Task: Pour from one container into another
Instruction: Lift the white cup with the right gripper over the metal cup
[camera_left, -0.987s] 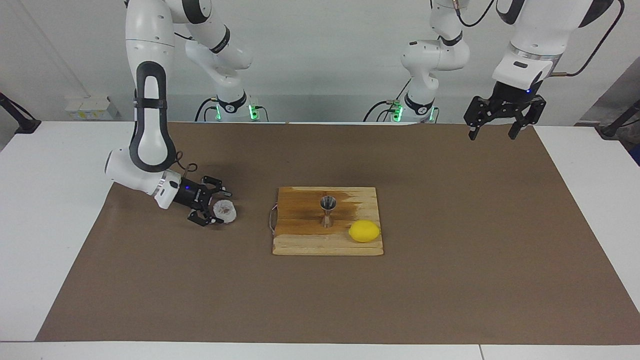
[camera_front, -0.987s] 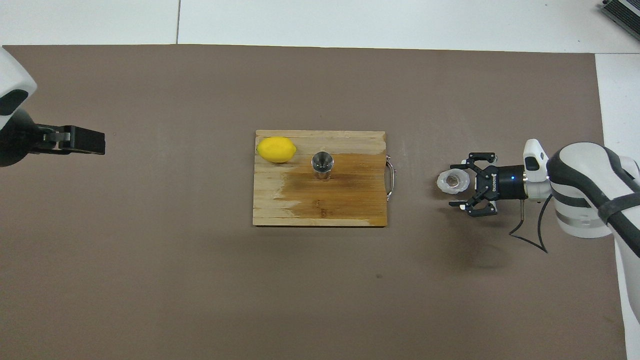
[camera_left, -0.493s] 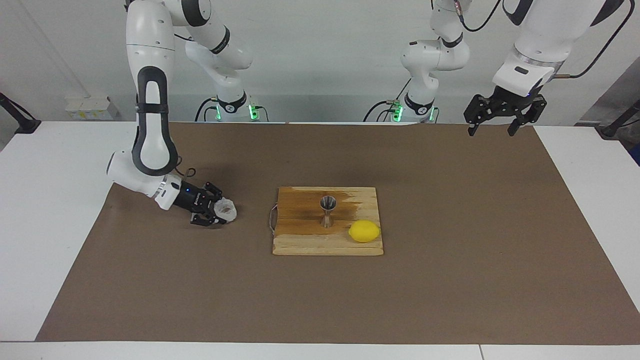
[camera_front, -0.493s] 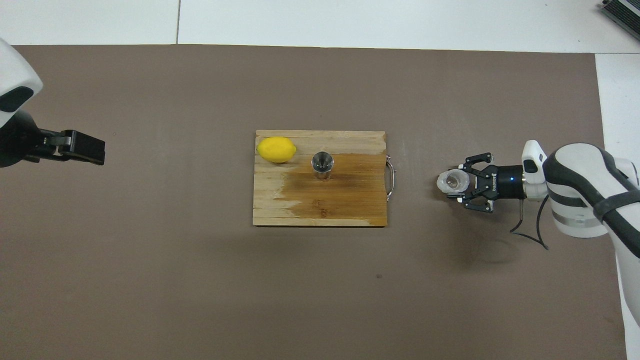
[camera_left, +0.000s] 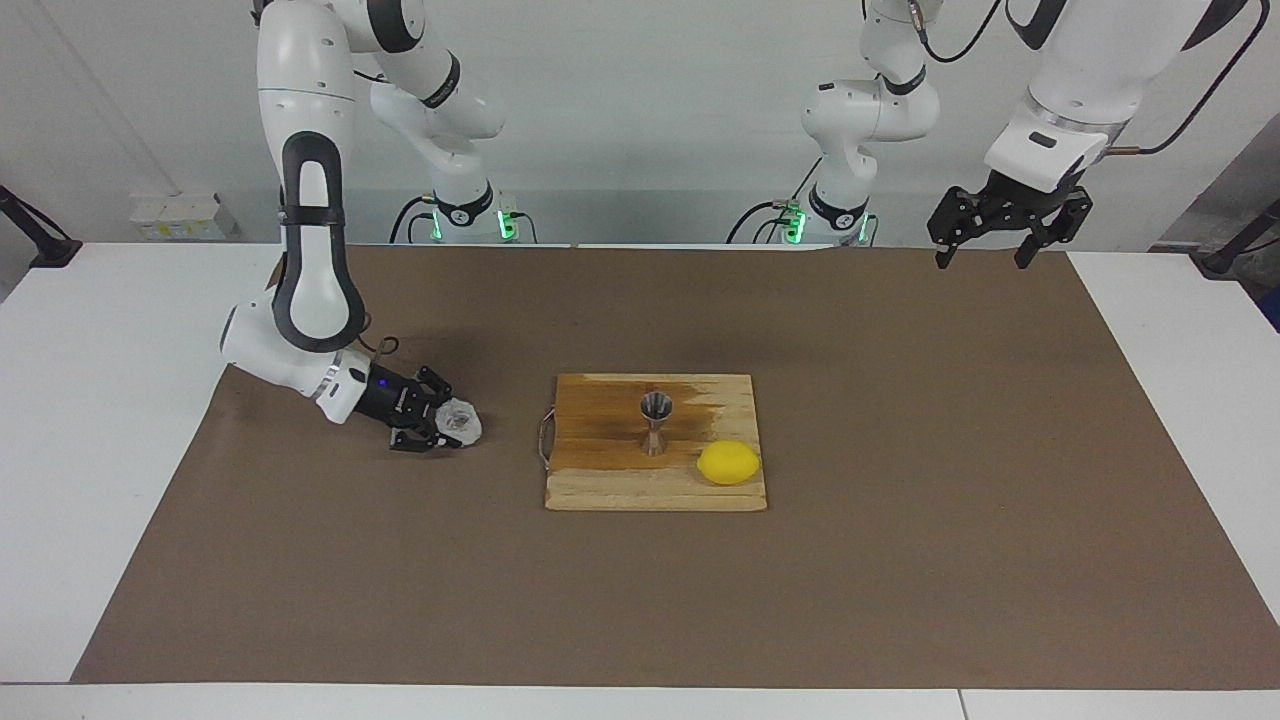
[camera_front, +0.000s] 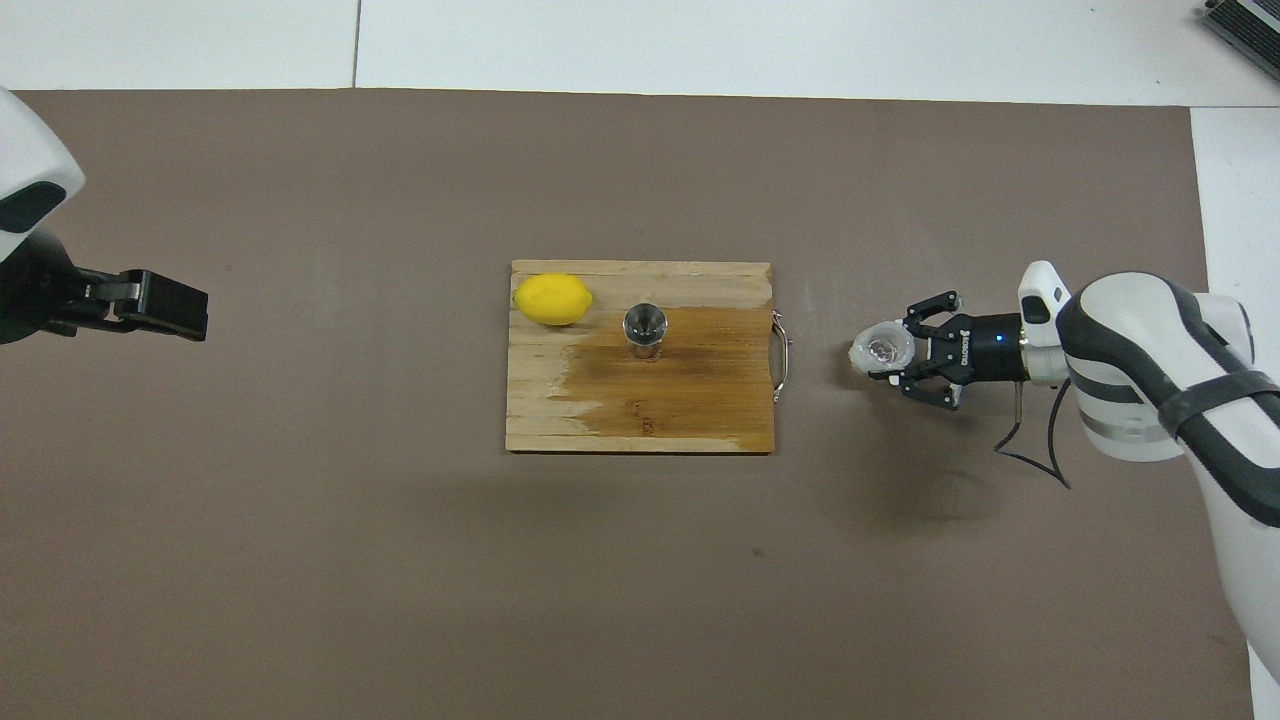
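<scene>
Twice over risking a spill from here. Clamping the cup (camera_front: 880, 348) side-on with the right pincer (camera_left: 437, 419), low over the mat (camera_left: 300, 560), just beside the handle end of the board (camera_left: 620, 485), toward the right arm's end of the surface. Not managing to tell whether resting on the mat or hanging just above it.

Probably beginning the carry toward the jigger (camera_left: 655, 424), standing upright mid-board with the lemon (camera_left: 729, 462) just beside it. Nothing poured yet, judging by the cup still being well short of the jigger.

Squeezing that thin crinkled wall too hard: likely buckling it and pushing the contents over the rim. Squeezing too lightly: likely letting it slip or twist while tilting.

Aiming at a narrow steel mouth: easily missing and wetting the board instead. Coming in too low: possibly knocking the top-heavy jigger over at its thin waist, or nudging the lemon into it. Tipping too fast: probably overshooting so small a target.

Waiting with the left pincer (camera_left: 982, 262), held apart and gripping nothing, high over the mat's edge at the left arm's end, well away from all of it.
</scene>
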